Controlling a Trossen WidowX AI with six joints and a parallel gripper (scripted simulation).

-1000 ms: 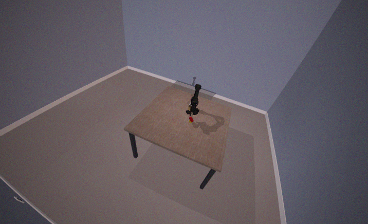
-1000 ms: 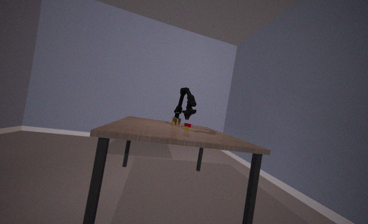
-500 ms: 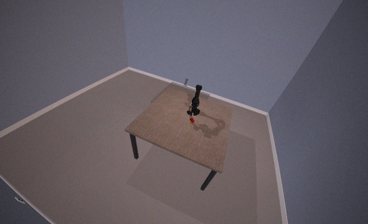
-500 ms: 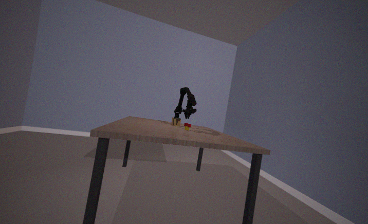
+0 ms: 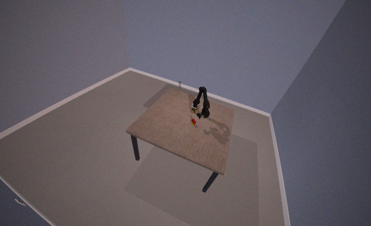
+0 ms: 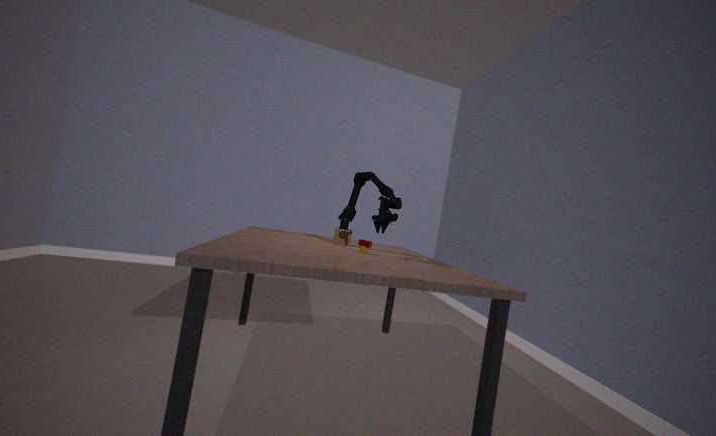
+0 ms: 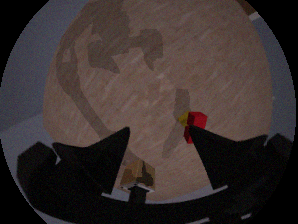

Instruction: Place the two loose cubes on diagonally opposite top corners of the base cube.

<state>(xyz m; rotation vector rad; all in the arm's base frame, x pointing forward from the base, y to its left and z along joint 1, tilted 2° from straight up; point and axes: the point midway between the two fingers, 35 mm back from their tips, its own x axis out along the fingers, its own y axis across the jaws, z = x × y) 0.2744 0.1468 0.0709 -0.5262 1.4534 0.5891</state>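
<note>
Two small red cubes sit on top of a yellow cube (image 6: 363, 249) (image 7: 181, 116), which shows only as a sliver beneath and beside them. A tan cube (image 5: 193, 110) (image 6: 342, 236) (image 7: 137, 177) stands on the table close to the foot of the arm. My gripper (image 5: 199, 115) (image 6: 380, 227) (image 7: 160, 129) is open and empty. It hangs above the table, a little higher than the red cubes and off to their side. In the wrist view the red cubes lie just beyond the right fingertip, not between the fingers.
The wooden table (image 5: 167, 126) (image 6: 274, 254) stands on dark legs in a bare room. The black arm (image 5: 202, 98) (image 6: 358, 186) is mounted near the table's far edge. The arm's shadow falls on the table top to the right.
</note>
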